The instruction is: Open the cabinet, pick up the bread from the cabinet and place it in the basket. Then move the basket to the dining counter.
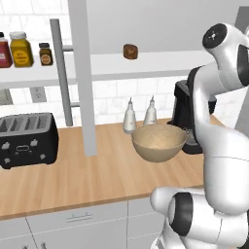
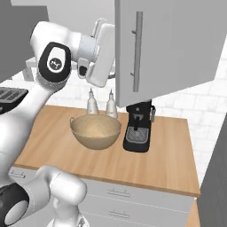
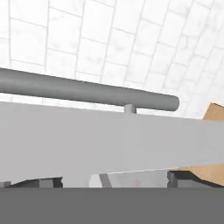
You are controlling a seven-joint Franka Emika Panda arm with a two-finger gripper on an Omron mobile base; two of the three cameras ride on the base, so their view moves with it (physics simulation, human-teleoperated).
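The cabinet (image 1: 160, 24) stands open. Its left door (image 1: 82, 73) is swung out edge-on, and its right door (image 2: 177, 48) hangs open over the coffee machine. The bread (image 1: 130, 51), a small brown lump, rests on the white inner shelf (image 1: 160, 64). Below it on the wood worktop sits the tan basket (image 1: 159, 142) (image 2: 95, 131), with nothing in it. My white hand (image 2: 101, 53) is at the right door's free edge. In the hand view my gripper (image 3: 113, 180) is open, fingertips (image 3: 43, 181) wide apart, close to the door face under its bar handle (image 3: 87, 89). The dining counter is out of view.
Spice jars (image 1: 20, 48) line the shelf's left end. A black toaster (image 1: 26, 140) sits at the worktop's left, and two white bottles (image 1: 139, 115) stand behind the basket. Just right of the basket is a black coffee machine (image 2: 138, 128). Pale drawers (image 1: 73, 219) run below.
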